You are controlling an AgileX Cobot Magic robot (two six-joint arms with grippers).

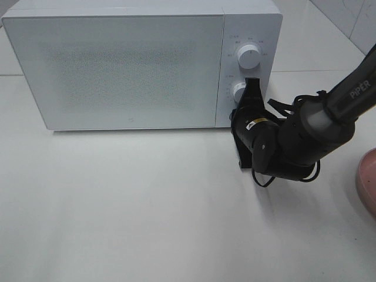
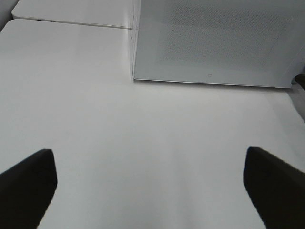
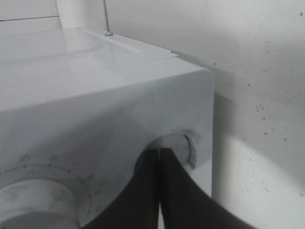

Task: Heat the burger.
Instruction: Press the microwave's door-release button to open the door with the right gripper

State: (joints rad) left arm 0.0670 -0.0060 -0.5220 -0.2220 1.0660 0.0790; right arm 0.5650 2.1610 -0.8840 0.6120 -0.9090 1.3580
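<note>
The burger is out of view. The white microwave point(image 1: 117, 64) stands at the back of the table with its door closed. My right gripper point(image 1: 253, 83) is shut, its joined black tips resting against the lower knob point(image 1: 238, 92) on the control panel. In the right wrist view the shut right gripper point(image 3: 159, 151) partly covers that knob point(image 3: 185, 145). Seen only in its wrist view, my left gripper point(image 2: 147, 157) is open with nothing between its fingers point(image 2: 28, 186). It hovers over bare table in front of the microwave point(image 2: 214, 43).
The upper knob point(image 1: 249, 57) sits above the lower one. The rim of a pink plate point(image 1: 367, 179) shows at the right edge of the table. The right arm point(image 1: 329, 114) reaches in from the right. More white table surface lies behind the microwave.
</note>
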